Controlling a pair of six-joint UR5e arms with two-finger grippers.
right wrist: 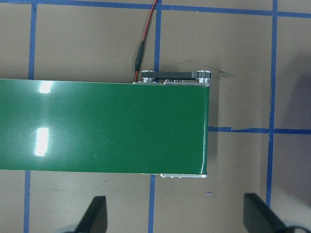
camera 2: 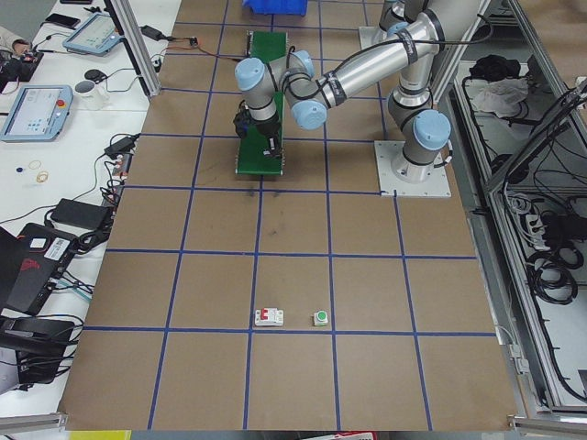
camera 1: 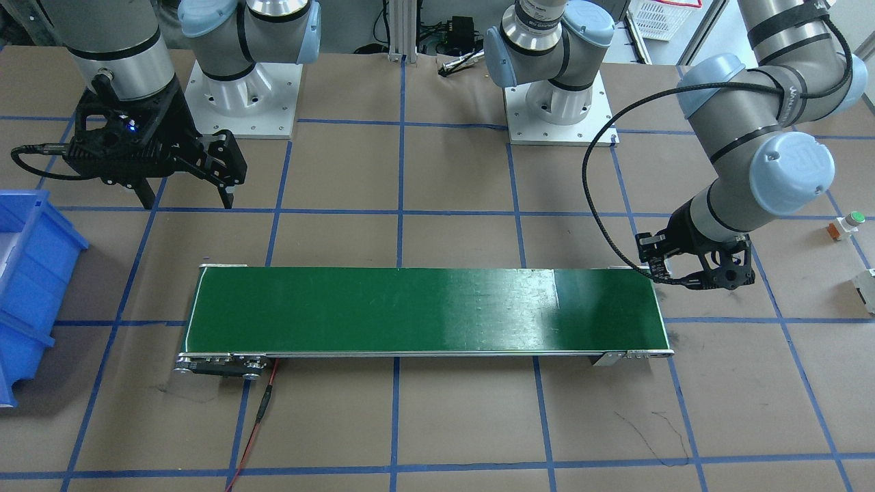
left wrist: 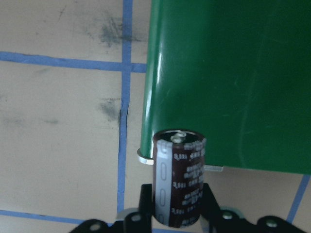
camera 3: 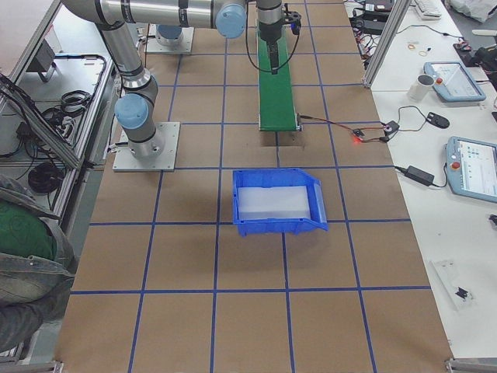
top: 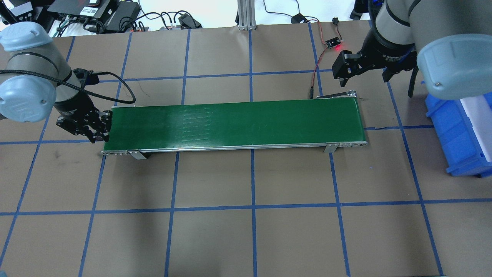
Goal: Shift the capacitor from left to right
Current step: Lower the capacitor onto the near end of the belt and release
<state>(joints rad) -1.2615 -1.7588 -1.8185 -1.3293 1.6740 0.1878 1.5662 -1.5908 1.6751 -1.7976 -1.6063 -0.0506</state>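
Note:
The capacitor [left wrist: 179, 177], a stubby dark cylinder with pale print and a silvery top, stands upright between my left gripper's fingers in the left wrist view. My left gripper [left wrist: 177, 203] is shut on it, just off the left end of the green conveyor belt [left wrist: 233, 73]. This gripper also shows in the overhead view [top: 100, 129] and the front view [camera 1: 673, 275], where the capacitor is hidden. My right gripper [camera 1: 186, 199] is open and empty, hovering behind the belt's other end [right wrist: 97, 126], its fingers [right wrist: 95, 214] spread wide.
A blue bin [top: 457, 130] stands past the belt's right end and also shows in the front view [camera 1: 27, 273]. A white block with a green button [camera 1: 847, 224] and a white boxy part [camera 1: 867, 287] lie on the table beyond my left arm. A red wire [top: 316, 73] runs to the belt motor.

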